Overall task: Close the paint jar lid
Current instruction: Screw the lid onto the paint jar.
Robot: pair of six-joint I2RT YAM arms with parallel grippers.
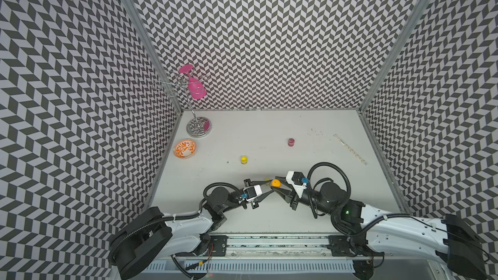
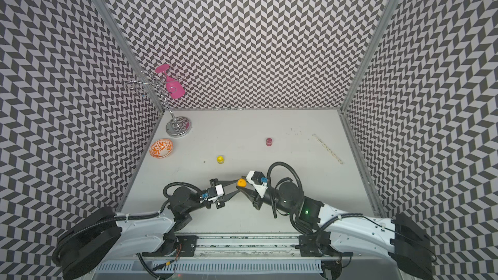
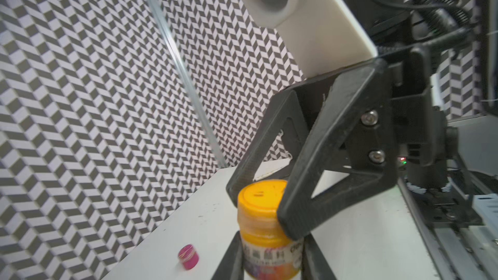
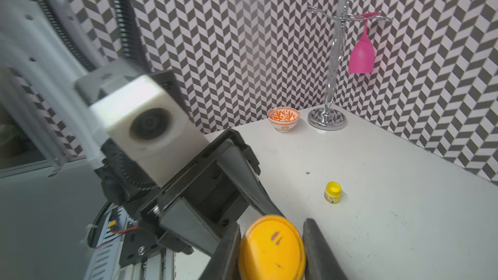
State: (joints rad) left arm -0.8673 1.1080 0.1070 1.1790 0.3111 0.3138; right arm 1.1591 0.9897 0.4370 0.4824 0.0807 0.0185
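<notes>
An orange paint jar [image 3: 269, 257] with a printed label is held high above the near middle of the table. My left gripper [image 3: 270, 263] is shut on its body, one finger on each side. The orange lid [image 4: 272, 249] sits on top of the jar, and my right gripper [image 4: 272, 254] is shut on the lid's rim from the opposite side. In both top views the lid [image 1: 275, 183] [image 2: 241, 182] shows as an orange disc where the left gripper [image 1: 270, 187] and the right gripper [image 1: 275, 183] meet. Whether the lid sits fully down on the jar cannot be made out.
A small yellow jar [image 1: 244, 160] and a magenta jar [image 1: 290, 142] stand farther back on the white table [image 1: 310, 211]. An orange-patterned bowl [image 1: 184, 148] and a chrome rack [image 1: 199, 127] holding a pink glass [image 1: 196, 88] are at the back left. A pale strip [image 1: 349, 148] lies at the right.
</notes>
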